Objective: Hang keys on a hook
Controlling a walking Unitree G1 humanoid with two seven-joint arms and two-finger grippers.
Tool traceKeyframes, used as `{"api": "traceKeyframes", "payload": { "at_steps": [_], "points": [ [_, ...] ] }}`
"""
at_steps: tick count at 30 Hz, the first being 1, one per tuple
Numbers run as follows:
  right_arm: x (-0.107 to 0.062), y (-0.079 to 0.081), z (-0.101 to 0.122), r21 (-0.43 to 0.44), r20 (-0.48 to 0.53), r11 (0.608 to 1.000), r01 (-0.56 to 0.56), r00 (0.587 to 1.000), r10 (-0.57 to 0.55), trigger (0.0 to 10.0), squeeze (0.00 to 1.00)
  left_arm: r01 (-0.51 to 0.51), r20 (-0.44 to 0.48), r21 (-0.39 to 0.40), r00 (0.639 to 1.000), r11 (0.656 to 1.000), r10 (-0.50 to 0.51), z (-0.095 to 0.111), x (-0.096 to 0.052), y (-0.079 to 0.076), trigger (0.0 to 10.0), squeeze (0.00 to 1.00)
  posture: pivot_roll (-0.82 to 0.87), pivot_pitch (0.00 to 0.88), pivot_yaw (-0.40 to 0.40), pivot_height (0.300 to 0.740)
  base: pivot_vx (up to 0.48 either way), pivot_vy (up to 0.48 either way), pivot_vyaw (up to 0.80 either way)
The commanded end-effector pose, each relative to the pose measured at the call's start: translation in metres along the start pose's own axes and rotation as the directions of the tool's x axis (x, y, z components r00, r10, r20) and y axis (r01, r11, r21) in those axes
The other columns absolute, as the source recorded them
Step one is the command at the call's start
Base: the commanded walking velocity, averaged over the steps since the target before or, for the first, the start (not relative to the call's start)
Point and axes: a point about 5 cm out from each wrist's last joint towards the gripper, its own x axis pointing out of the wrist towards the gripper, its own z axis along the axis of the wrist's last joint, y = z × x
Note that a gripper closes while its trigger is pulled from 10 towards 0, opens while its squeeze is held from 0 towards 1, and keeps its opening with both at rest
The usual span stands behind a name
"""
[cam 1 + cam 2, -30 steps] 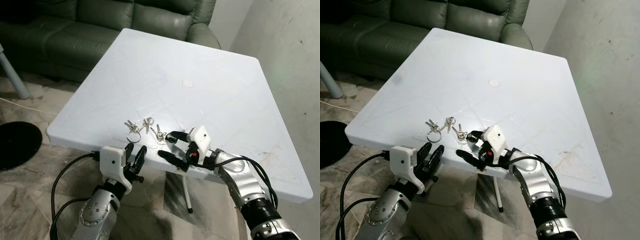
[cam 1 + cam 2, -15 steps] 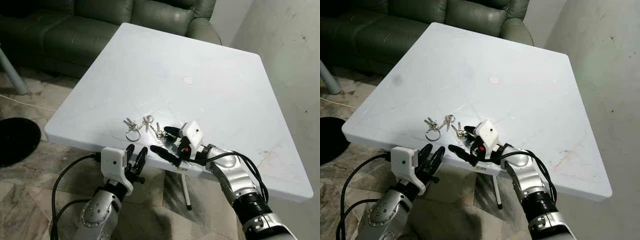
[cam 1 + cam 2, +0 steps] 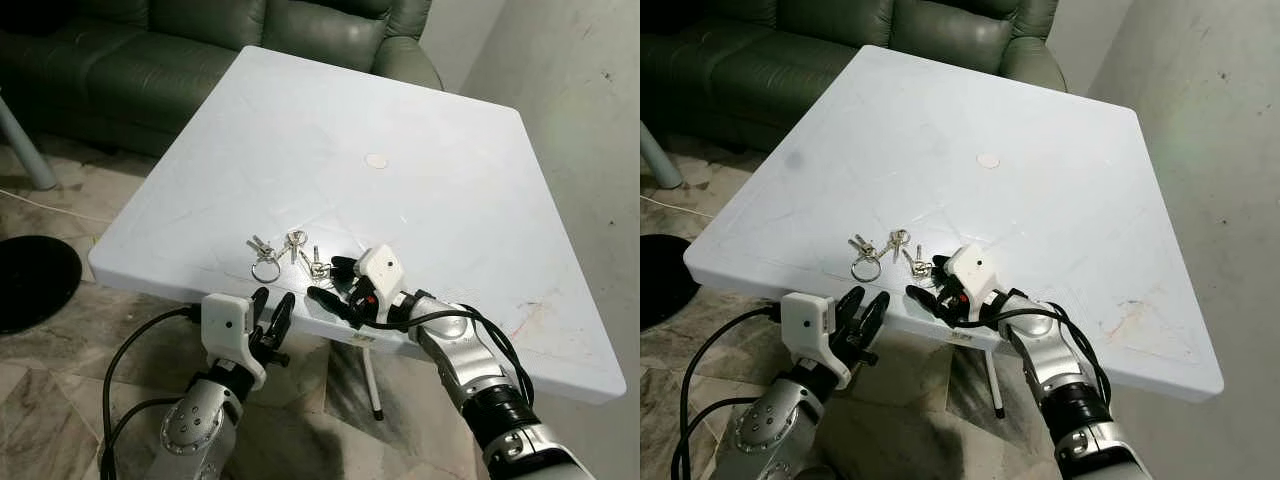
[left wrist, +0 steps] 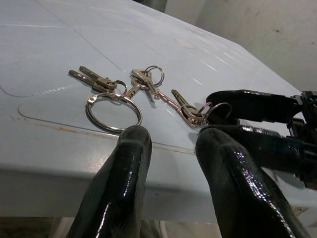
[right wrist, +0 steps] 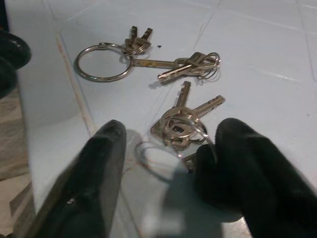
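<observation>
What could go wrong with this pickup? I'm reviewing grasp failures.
The keys lie flat near the white table edge, so the open right tool may scrape the surface or nudge them off. It straddles only one end cluster; the large ring and other keys could swing or slip free.
</observation>
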Motion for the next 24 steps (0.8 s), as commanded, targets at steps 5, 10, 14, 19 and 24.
{"api": "traceKeyframes", "payload": {
  "at_steps": [5,10,14,19,24],
  "points": [
    [-0.0038,-0.0077,0.0006,0.008,0.025,0.999,0.04,0.999,-0.04,0.0,0.0,0.018,0.001,-0.004,1.0,1.0,-0.018,0.0016,0.0009,-0.0065,10.0,0.0,0.3,0.135,-0.177,0.74,0.0,0.0,0.0],
    [-0.005,-0.0102,0.0024,0.011,0.052,0.999,0.045,0.998,-0.045,0.0,0.0,0.02,0.0,-0.005,1.0,1.0,-0.02,0.0015,0.0016,-0.0069,10.0,0.0,0.3,0.135,-0.177,0.74,0.0,0.0,0.0],
    [-0.0057,-0.0128,0.0029,0.015,0.063,0.998,0.067,0.996,-0.068,0.0,0.0,0.021,0.002,-0.008,1.0,1.0,-0.021,0.0016,0.002,-0.007,10.0,0.0,0.3,0.134,-0.177,0.74,0.0,0.0,0.0],
    [-0.0059,-0.0131,0.0032,0.007,0.069,0.998,0.064,0.996,-0.065,0.0,0.0,0.023,0.003,-0.01,1.0,1.0,-0.023,0.0021,0.0024,-0.007,10.0,0.0,0.3,0.131,-0.176,0.74,0.0,0.0,0.0],
    [-0.0063,-0.0131,0.0022,0.007,0.071,0.998,0.061,0.996,-0.061,0.0,0.0,0.022,0.003,-0.012,1.0,1.0,-0.022,0.002,0.0025,-0.0073,10.0,0.0,0.3,0.132,-0.176,0.74,0.0,0.0,0.0]
  ]
}}
